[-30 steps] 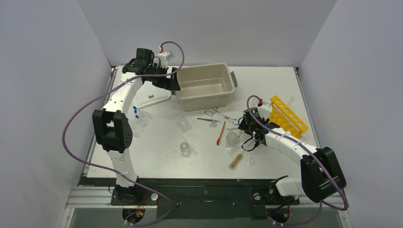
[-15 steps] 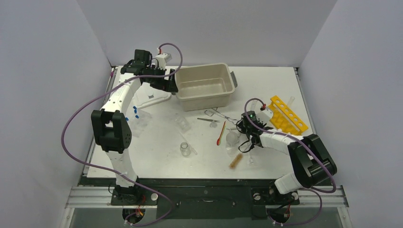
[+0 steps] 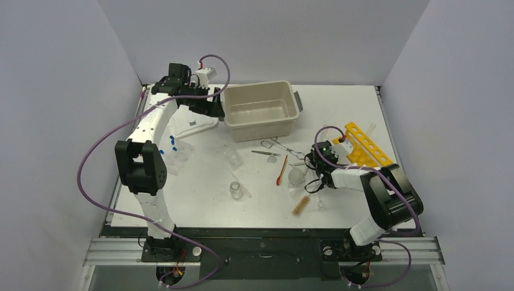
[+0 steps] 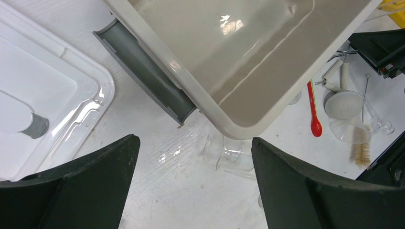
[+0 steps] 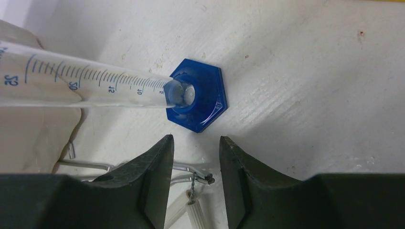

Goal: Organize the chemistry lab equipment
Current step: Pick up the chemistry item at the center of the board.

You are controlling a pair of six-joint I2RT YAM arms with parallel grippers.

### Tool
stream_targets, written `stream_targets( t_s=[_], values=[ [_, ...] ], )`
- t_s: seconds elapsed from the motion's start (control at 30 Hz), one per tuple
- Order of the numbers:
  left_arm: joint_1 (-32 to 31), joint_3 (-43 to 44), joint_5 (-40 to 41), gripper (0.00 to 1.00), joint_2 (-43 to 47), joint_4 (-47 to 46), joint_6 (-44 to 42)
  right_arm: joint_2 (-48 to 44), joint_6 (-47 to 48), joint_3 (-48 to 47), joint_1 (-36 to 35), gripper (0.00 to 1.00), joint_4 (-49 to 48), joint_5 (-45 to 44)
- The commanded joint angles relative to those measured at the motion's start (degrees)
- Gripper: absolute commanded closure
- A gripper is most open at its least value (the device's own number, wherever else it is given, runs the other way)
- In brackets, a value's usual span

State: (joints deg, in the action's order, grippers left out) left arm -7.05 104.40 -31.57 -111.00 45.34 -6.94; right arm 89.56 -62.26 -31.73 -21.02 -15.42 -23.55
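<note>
The lab equipment lies scattered on the white table. Metal forceps [image 3: 276, 145], tweezers [image 3: 267, 153], a green-and-red spatula [image 3: 282, 170], a brown-bristled brush [image 3: 301, 205] and clear beakers [image 3: 236, 190] sit mid-table. Blue-capped tubes [image 3: 173, 143] lie at the left. My right gripper [image 3: 314, 162] hovers low beside the forceps; in the right wrist view its jaws [image 5: 196, 138] are open a narrow gap, with the forceps tip [image 5: 203, 177] below them and a graduated cylinder on a blue hexagonal base [image 5: 197, 101] just ahead. My left gripper [image 4: 195, 140] stands wide open and empty above a lying glass beaker [image 4: 227, 155].
The beige tub [image 3: 292, 118] stands at the back centre, with my left gripper [image 3: 213, 108] at its left end. Its white lid [image 3: 199, 124] lies to the left. A yellow tube rack [image 3: 367, 145] sits to the right of my right gripper. A white funnel [image 4: 344, 105] rests near the brush.
The right gripper's jaws have narrowed, and its arm has folded in closer to the forceps. The left gripper has drifted slightly left along the tub's end.
</note>
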Motion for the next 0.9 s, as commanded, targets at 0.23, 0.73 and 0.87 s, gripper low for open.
stream_targets(
  t_s=[0.23,0.73,0.87],
  values=[
    [0.6,1.0,-0.8,0.14,2.8,0.9,-0.8,0.0,-3.3,2.7,-0.3,0.6,-2.9,0.3],
    [0.6,0.6,-0.6,0.14,3.3,1.1,-1.0,-2.3,-6.2,2.8,-2.0,0.58,1.0,2.6],
    [0.7,0.5,-0.8,0.14,3.2,1.1,-0.9,-1.2,-7.1,2.6,-2.1,0.63,0.3,3.6]
  ],
)
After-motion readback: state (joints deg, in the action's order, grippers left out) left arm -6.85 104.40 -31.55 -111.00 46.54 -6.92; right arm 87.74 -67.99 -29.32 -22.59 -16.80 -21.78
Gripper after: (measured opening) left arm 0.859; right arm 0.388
